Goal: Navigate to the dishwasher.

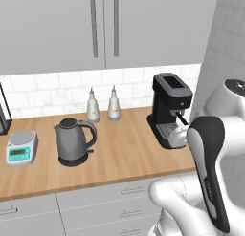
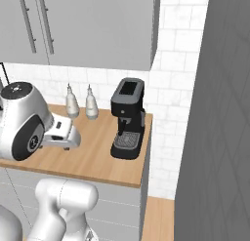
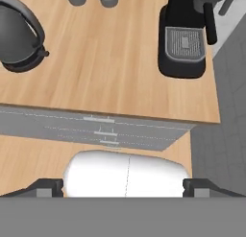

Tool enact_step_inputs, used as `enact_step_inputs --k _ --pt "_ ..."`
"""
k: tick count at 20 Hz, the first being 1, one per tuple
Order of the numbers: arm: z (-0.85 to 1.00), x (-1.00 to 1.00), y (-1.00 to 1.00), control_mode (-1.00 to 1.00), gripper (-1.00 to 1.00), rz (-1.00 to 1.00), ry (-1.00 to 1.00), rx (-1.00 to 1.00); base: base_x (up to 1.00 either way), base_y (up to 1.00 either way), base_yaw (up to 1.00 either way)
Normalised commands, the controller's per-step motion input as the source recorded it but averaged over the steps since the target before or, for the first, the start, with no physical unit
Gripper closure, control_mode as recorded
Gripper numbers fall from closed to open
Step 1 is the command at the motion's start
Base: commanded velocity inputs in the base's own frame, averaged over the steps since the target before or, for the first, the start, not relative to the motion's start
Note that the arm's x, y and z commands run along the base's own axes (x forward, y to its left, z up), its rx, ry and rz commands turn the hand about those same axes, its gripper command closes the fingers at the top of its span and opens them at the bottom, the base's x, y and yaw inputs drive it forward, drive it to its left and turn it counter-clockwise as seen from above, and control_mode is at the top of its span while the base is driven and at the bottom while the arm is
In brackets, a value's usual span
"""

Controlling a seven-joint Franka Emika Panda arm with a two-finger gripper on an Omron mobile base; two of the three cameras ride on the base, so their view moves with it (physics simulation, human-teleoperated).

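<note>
The wooden desk [image 1: 124, 156] carries a grey kettle [image 1: 72, 140] at 9 o'clock, a small scale [image 1: 21, 147] beside it, two white bottles [image 1: 102, 105] at 12 o'clock by the tiled wall, and a black coffee machine [image 1: 169, 111] at 3 o'clock. Below are light grey drawers [image 3: 103, 130]. The tool [image 3: 123, 187] looks down at the desk edge; its fingertips [image 3: 45, 187] stand wide apart, holding nothing. I cannot find the dishwasher here.
</note>
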Motion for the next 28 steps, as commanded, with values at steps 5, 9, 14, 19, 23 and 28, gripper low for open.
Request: enact_step_inputs --k 5,9,14,19,23,28 --pt "0.0 0.0 0.0 1.0 -1.0 0.0 0.0 0.0 -0.47 0.34 0.15" --pt "0.0 0.0 0.0 1.0 -1.0 0.0 0.0 0.0 -0.76 0.17 0.63" --pt "0.0 0.0 0.0 1.0 -1.0 0.0 0.0 0.0 -0.52 0.11 0.95" --pt "0.0 0.0 0.0 1.0 -1.0 0.0 0.0 0.0 -0.3 0.0 1.0" --pt "0.0 0.0 0.0 1.0 -1.0 0.0 0.0 0.0 -0.15 0.0 1.0" --pt "0.0 0.0 0.0 1.0 -1.0 0.0 0.0 0.0 0.0 -0.04 0.99"
